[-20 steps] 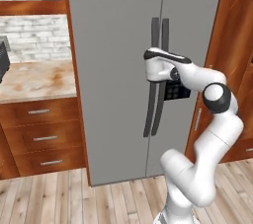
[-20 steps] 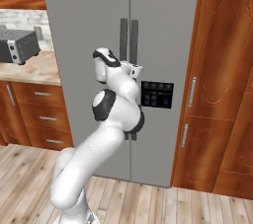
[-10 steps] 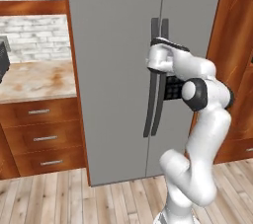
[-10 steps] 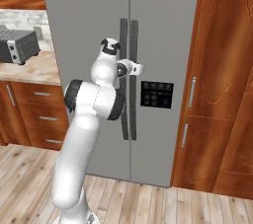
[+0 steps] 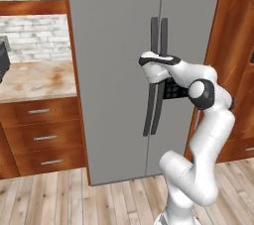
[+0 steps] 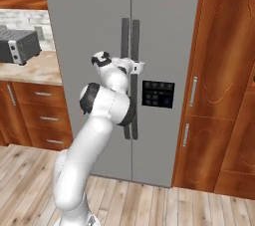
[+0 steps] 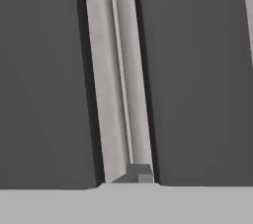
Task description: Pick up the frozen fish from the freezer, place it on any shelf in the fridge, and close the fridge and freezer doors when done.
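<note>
Right now one fridge (image 5: 119, 70) is standing shut, and it is showing two doors: a left door (image 6: 87, 46) and a right door (image 6: 167, 46), meeting at a centre seam. Two dark vertical handles are running side by side along that seam, a left handle (image 5: 149, 115) and a right handle (image 5: 163, 35). One dark panel (image 6: 158, 93) is sitting on the right door, just beside the handles. One toaster (image 6: 19, 46) is resting on the counter (image 5: 34, 78) at its back edge, left of the fridge, and three drawers (image 5: 44, 137) are stacking under that counter. Tall wooden cabinets (image 6: 224, 80) are standing to the right of the fridge.

One arm is reaching up to the handles, and its gripper (image 6: 133, 65) is pressing in at the seam at about mid-height of the handles. In the hand view the two handles are showing as broad dark bands on either side of the pale seam (very close to the camera). Whether the jaws are standing apart or closing on a handle I cannot tell, since the wrist is covering them in both base views and the fingertips are not distinct in the hand view. Both doors being shut, the fish cannot be seen.
</note>
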